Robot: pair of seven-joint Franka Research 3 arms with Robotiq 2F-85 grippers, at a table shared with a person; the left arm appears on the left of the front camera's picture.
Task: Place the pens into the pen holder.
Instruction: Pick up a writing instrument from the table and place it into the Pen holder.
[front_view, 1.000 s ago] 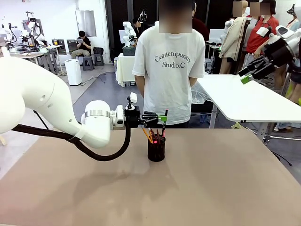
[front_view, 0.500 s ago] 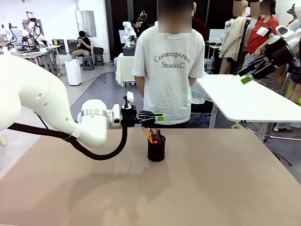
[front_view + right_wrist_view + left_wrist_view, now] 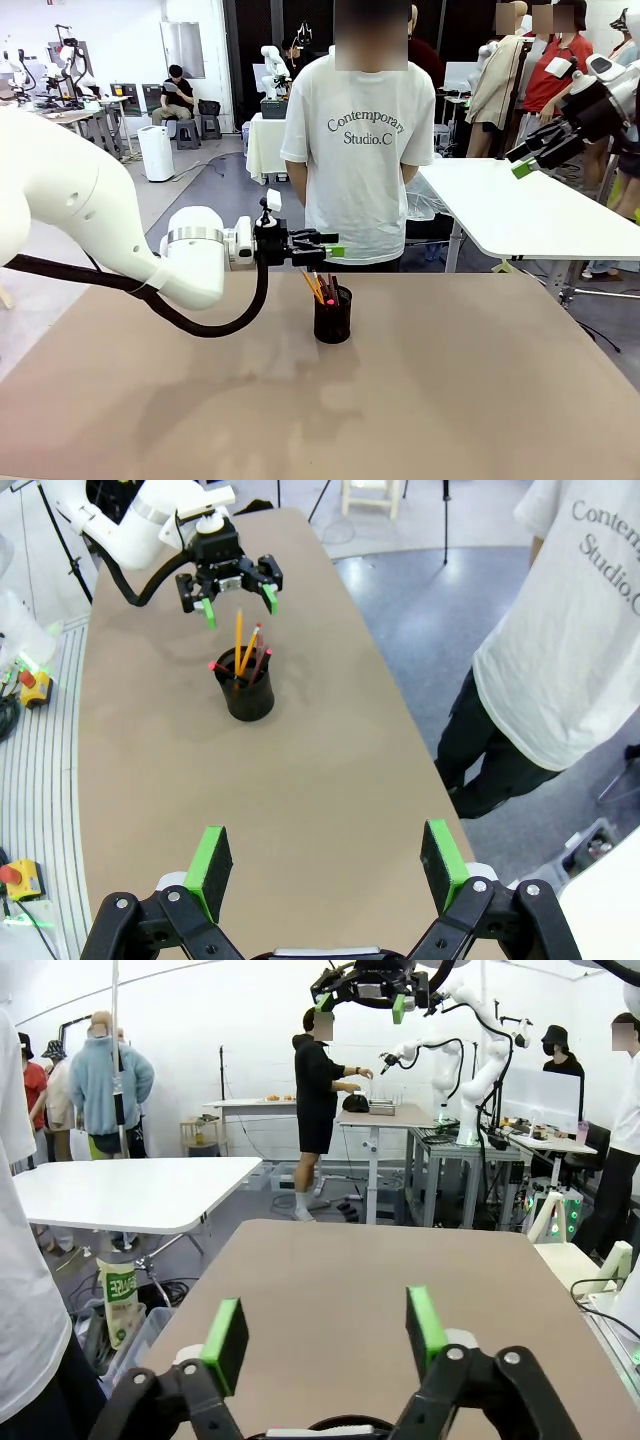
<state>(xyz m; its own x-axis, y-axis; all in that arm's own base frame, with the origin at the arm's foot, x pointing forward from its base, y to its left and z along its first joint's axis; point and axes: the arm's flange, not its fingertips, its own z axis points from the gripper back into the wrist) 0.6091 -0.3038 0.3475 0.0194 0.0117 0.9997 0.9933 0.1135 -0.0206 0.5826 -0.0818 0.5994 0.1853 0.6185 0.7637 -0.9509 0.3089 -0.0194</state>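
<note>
Front view: the pen holder (image 3: 332,315) is seen standing upright on the tan table (image 3: 450,400), near its far edge, with the pens (image 3: 322,288) leaning inside it. The left gripper (image 3: 325,247) is held level just above and left of the holder, jaws spread wide and empty. The right gripper (image 3: 527,158) is raised high at the right, apparently parted; its wrist view confirms wide, empty jaws.
</note>
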